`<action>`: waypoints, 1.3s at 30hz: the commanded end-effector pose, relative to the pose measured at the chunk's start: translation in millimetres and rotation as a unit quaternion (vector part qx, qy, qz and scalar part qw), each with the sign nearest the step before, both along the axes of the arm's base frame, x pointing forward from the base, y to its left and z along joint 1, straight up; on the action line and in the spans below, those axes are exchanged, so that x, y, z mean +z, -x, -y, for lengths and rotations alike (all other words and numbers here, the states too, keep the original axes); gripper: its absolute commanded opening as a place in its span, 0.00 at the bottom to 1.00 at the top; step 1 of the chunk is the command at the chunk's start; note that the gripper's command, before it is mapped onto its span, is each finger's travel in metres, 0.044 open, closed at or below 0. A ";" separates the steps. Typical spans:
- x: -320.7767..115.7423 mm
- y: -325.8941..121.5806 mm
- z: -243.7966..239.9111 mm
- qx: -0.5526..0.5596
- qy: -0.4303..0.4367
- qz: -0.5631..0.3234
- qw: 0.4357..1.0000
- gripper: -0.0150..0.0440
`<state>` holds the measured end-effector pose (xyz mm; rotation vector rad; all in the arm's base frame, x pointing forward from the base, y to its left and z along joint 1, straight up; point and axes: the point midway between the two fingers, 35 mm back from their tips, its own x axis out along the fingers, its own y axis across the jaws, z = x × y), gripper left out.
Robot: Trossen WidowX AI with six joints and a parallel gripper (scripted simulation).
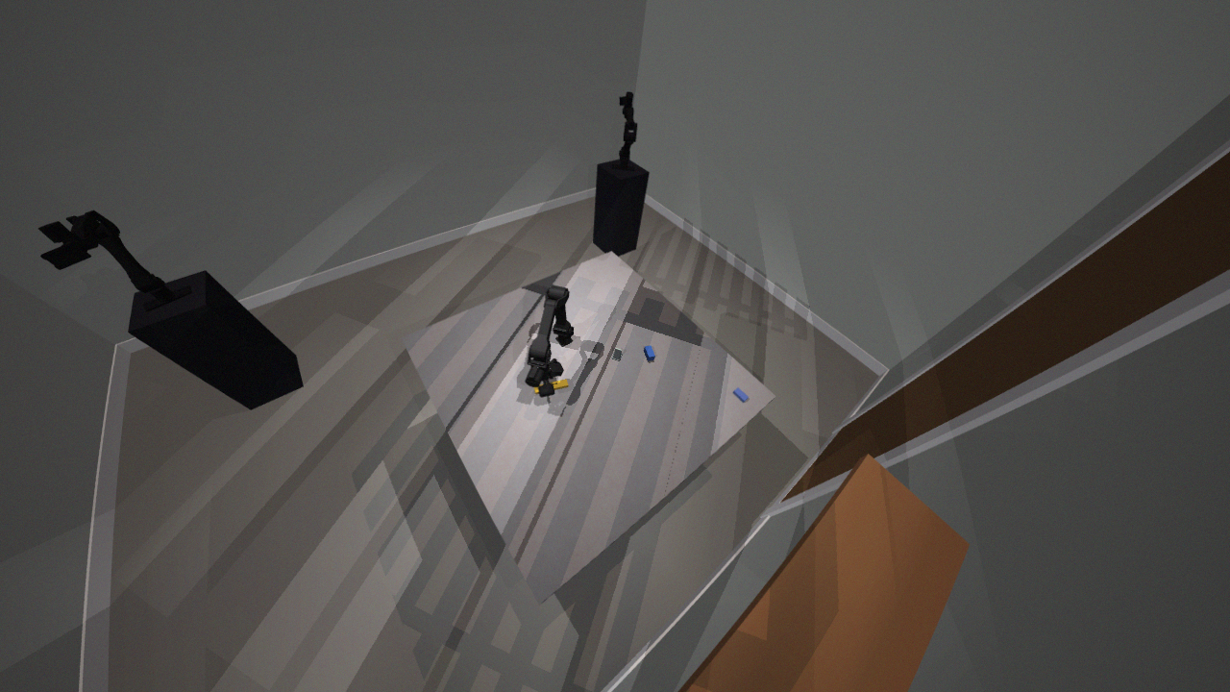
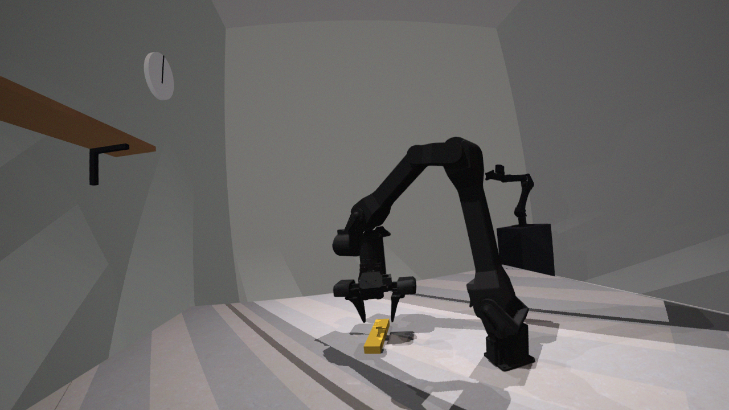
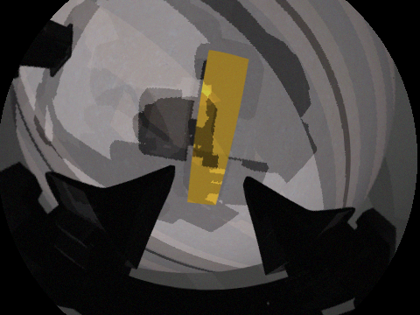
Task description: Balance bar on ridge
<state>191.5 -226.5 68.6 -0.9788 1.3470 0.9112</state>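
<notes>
The yellow bar [image 1: 562,384] [image 2: 374,342] [image 3: 228,87] lies flat on the table [image 1: 593,516] [image 2: 229,377]. My gripper [image 2: 378,321] [image 3: 210,175] is open and empty, pointing down a little above the bar. In the wrist view its two fingertips stand on either side of the bar's near end, with gaps to both long sides. In the top view the gripper hides part of the bar. A small grey-green piece [image 1: 617,354], which looks like the ridge, stands apart to the right of the arm; its shape is too small to make out.
A blue block [image 1: 649,353] lies just right of the small grey-green piece. Another blue block [image 1: 740,395] lies near the table's right corner. Two other arms stand on dark pedestals [image 1: 214,344] [image 1: 620,210] beyond the table. A brown shelf [image 1: 843,568] [image 2: 66,117] is on the wall.
</notes>
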 end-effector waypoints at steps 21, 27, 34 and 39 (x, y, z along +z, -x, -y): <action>-20.9 1.2 -0.6 0.002 -0.004 -0.006 1.000 0.79; -19.4 0.8 -0.9 0.000 -0.004 -0.003 1.000 0.70; -19.4 0.8 -0.9 0.000 -0.004 -0.003 1.000 0.49; -19.0 0.7 -0.9 0.000 -0.004 -0.003 1.000 0.40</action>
